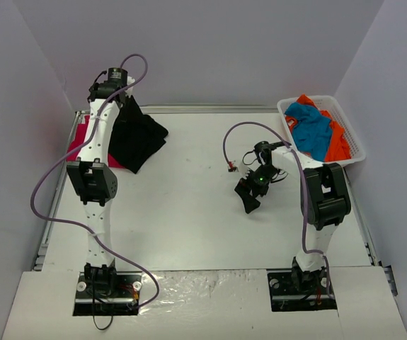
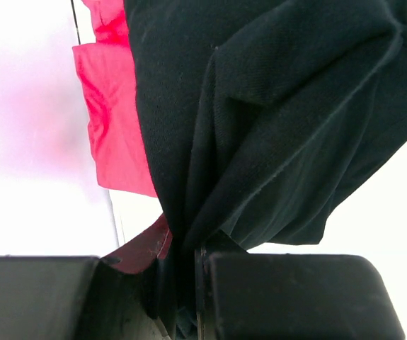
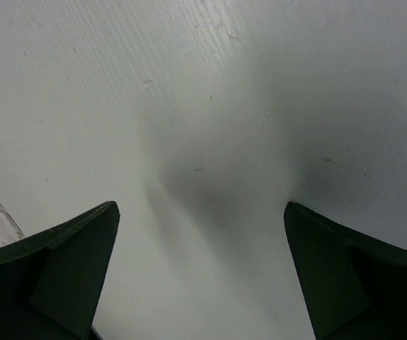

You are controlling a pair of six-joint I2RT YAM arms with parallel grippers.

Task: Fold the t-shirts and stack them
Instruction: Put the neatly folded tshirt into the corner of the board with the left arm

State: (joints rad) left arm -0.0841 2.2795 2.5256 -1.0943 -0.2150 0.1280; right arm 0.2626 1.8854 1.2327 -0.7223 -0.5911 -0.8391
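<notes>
Left tool [image 2: 182, 283] pinching black t-shirt [image 1: 138, 138], hanging — table [image 1: 189, 205] far-left corner

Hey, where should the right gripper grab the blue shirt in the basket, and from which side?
Pinch the bunched fold near the middle of the blue t-shirt, coming straight down from above. It seems to lie crumpled over the orange t-shirt, and the walls of the basket block a sideways approach. The right gripper is open, so probably ready.

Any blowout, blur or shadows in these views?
Left wrist: background beside the red t-shirt blown out with pink bleed, black t-shirt sharp. Right wrist: soft shadow on the table under the open right pincer. Top external: even light.
</notes>
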